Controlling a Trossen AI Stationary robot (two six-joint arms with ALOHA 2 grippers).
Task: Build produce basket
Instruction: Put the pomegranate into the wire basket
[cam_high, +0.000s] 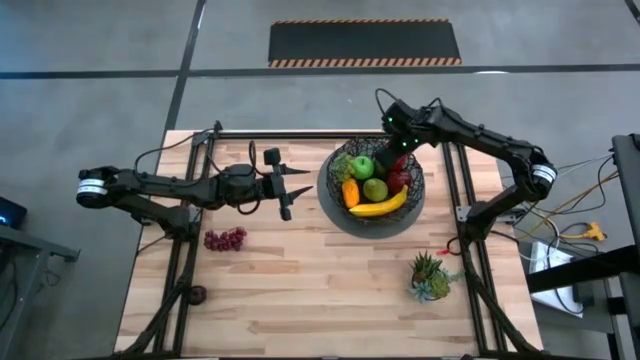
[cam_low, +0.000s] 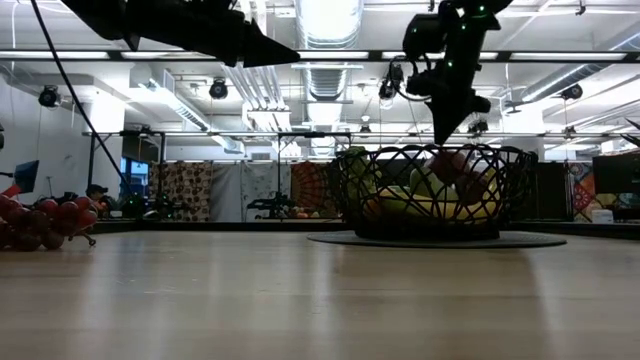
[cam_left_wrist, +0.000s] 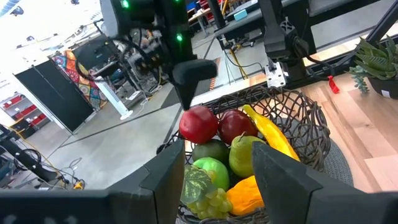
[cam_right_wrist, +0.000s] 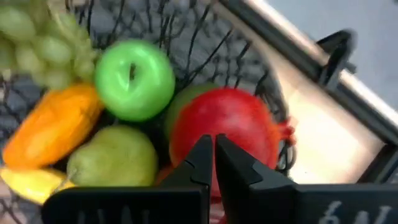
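Observation:
The black wire basket stands on the table's far right part. It holds a green apple, a red apple, a pear, an orange piece, a banana and green grapes. My right gripper is shut and points down just above the red apple, over the basket's far right side. My left gripper is open and hovers to the left of the basket, facing it. The purple grapes lie on the table.
A small spiky potted plant stands near the table's right near corner. A small dark object lies by the left near edge. Bare wood stretches across the table's middle and near side.

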